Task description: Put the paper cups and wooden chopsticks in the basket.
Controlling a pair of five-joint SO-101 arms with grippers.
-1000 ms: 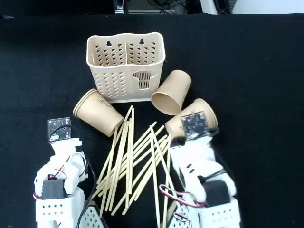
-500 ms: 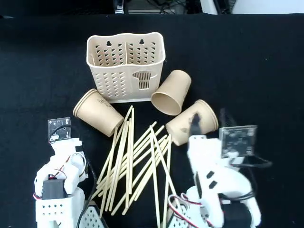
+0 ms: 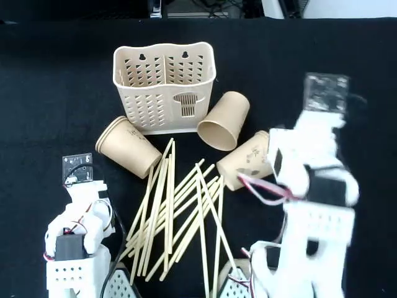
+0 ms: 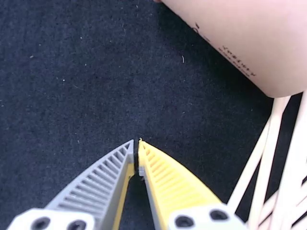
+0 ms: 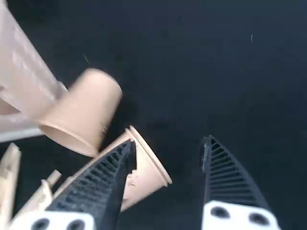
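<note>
Paper cup (image 3: 245, 162) on side, base twd chopsticks (image 3: 169, 192), mouth twd right tool (image 5: 168, 141)

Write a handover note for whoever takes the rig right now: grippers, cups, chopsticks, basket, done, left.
Left gripper: fingers shut, empty, low over the table near the left cup.
Right gripper: fingers open, empty, raised above the right cup.
Middle cup: next to the basket. All three cups lie on their sides on the table.
Chopsticks: scattered in a loose pile between the arms.
Done: nothing; the basket looks empty.
Left: three cups and all the chopsticks into the basket.
</note>
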